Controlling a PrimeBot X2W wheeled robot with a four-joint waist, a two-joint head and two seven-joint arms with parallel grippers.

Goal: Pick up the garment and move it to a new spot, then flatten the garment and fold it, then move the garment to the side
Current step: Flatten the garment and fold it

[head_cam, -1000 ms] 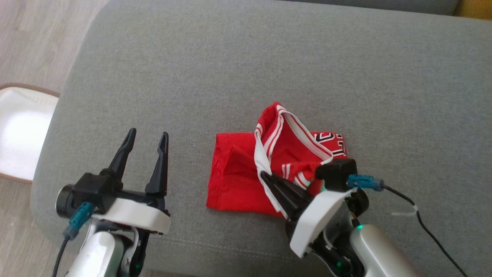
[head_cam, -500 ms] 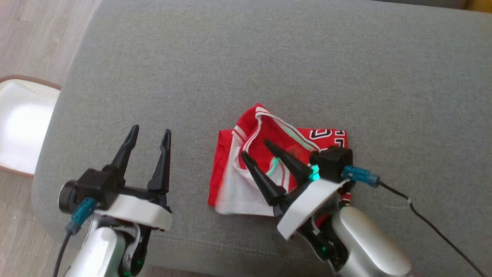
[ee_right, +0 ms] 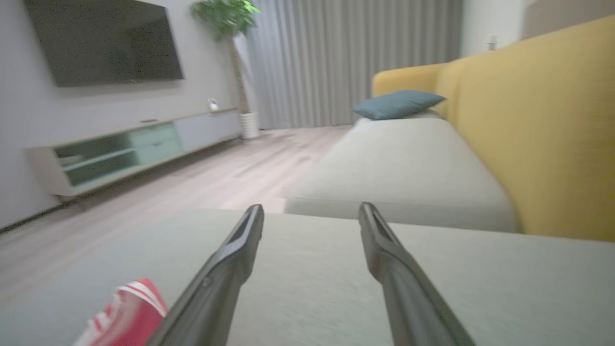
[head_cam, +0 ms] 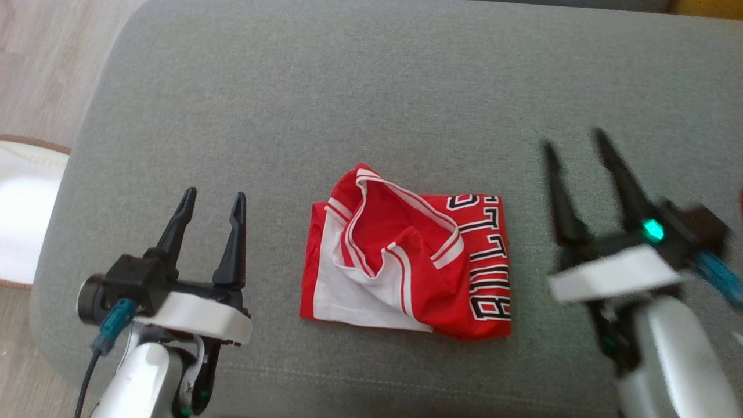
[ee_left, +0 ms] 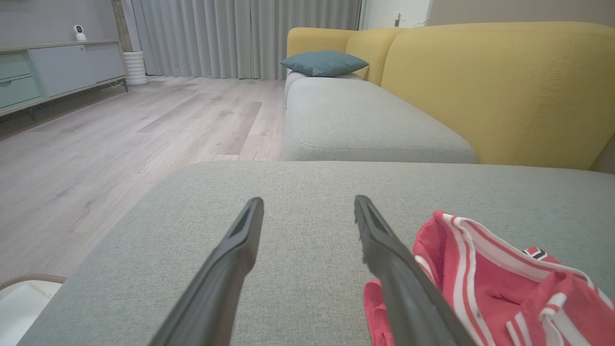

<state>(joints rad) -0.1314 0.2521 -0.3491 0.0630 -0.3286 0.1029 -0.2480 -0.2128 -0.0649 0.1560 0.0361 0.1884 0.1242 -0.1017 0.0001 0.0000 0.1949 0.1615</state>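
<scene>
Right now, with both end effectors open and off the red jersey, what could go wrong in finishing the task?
1. The jersey lies bunched, its white-trimmed opening raised, so a pinch may catch only the top layer and undo the fold.
2. It sits toward the front edge of the cushion; dragging it sideways could pull it off.
3. The left end effector and right end effector flank it; a one-sided pull may skew it.

I see a grey sofa seat [head_cam: 371,87] before me, wood floor [ee_left: 96,144] to its left, a yellow backrest [ee_left: 504,86] far right, a teal pillow [ee_left: 324,62] farther off, and grey curtains [ee_left: 240,33] beyond.
</scene>
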